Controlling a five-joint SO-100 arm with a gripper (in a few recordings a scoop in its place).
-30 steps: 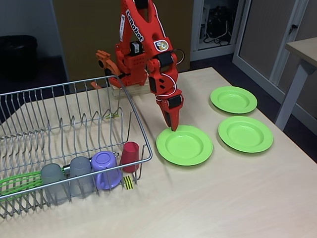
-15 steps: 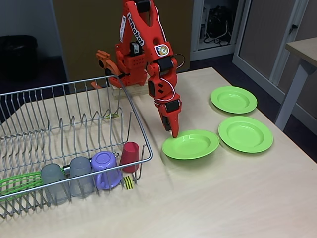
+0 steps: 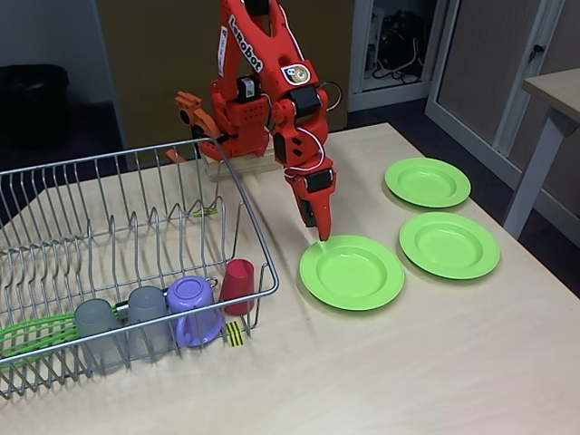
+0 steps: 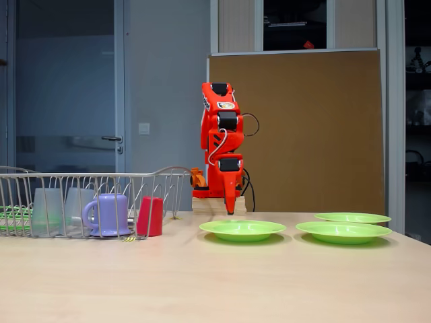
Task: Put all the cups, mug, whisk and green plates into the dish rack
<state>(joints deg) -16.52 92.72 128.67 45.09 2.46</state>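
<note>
1. In a fixed view, my gripper (image 3: 321, 234) was opening at the back rim of the nearest plate (image 3: 352, 271), beside the rack (image 3: 136, 245) holding cups (image 3: 98, 333), mug (image 3: 193, 310) and whisk (image 3: 32, 333).
2. In another fixed view, that plate (image 4: 242, 229) sat on the table (image 4: 215, 282) below my gripper (image 4: 229, 205).

From my remote station, in a fixed view: dish rack (image 3: 136, 172) at left holds whisk (image 3: 32, 333), two tumblers (image 3: 98, 333), mug (image 3: 193, 311) and small cup (image 3: 238, 285) along its front; three plates (image 3: 352, 272) lie on the table (image 3: 381, 372) to its right.
</note>
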